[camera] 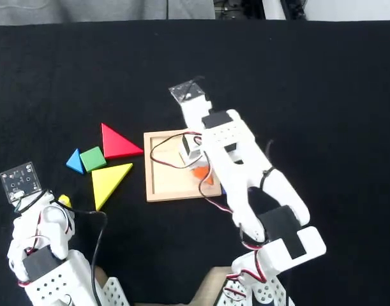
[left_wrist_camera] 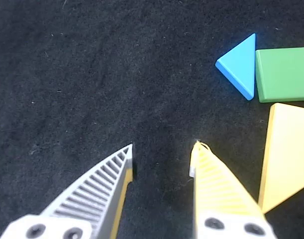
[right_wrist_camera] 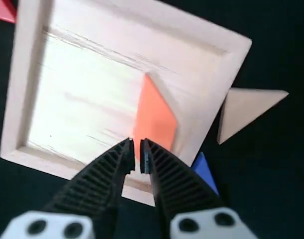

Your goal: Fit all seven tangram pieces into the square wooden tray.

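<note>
The square wooden tray (camera: pixel 148 169) lies mid-table, and my right arm (camera: pixel 226 143) hangs over its right side. An orange piece (right_wrist_camera: pixel 154 117) lies inside the tray (right_wrist_camera: pixel 25 89) against one wall. My right gripper (right_wrist_camera: pixel 136 149) is shut, its tips at that piece's near corner. A red triangle (camera: pixel 120 143), a blue triangle (camera: pixel 74 160), a green square (camera: pixel 92 158) and a yellow triangle (camera: pixel 110 182) lie left of the tray. My left gripper (left_wrist_camera: pixel 162 152) stands open and empty over bare cloth, near the yellow triangle (left_wrist_camera: pixel 286 154).
Just outside the tray's wall lie a wood-coloured triangle (right_wrist_camera: pixel 244 109) and a dark blue piece (right_wrist_camera: pixel 204 169), the latter partly behind my right finger. Black cloth covers the table. The left arm's base (camera: pixel 48 268) sits at the front left.
</note>
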`<control>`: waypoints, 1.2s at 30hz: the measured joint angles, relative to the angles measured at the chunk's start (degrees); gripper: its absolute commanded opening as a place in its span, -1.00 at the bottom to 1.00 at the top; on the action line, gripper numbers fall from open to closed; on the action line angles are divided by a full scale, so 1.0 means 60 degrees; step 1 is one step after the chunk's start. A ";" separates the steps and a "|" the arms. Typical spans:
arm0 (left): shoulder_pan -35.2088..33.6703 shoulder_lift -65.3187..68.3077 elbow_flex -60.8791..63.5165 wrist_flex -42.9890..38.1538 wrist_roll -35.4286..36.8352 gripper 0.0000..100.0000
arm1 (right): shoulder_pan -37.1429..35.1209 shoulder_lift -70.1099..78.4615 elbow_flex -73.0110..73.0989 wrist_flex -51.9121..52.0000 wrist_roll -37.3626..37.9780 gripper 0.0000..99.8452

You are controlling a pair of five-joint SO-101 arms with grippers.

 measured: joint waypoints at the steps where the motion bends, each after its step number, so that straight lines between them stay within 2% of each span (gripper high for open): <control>1: 0.0000 0.0000 0.0000 0.0000 0.0000 -0.62 | 0.0000 0.0059 -0.0088 0.0000 0.0000 -0.93; 11: 0.0000 0.0000 0.0000 0.0000 0.0000 -0.62 | 0.0015 0.2227 -0.1919 0.0469 0.0000 -0.93; 20: 0.0000 0.0000 0.0000 0.0000 0.0000 -0.62 | 0.0000 0.2462 -0.2652 0.1128 0.0015 -0.93; 29: 0.0000 0.0000 0.0000 0.0000 0.0000 -0.62 | -0.0967 0.2857 -0.2945 0.1084 0.0015 -0.93; 36: 0.0000 0.0000 0.0000 0.0000 0.0000 -0.61 | -0.0205 0.3985 -0.3824 0.1245 0.0015 -0.93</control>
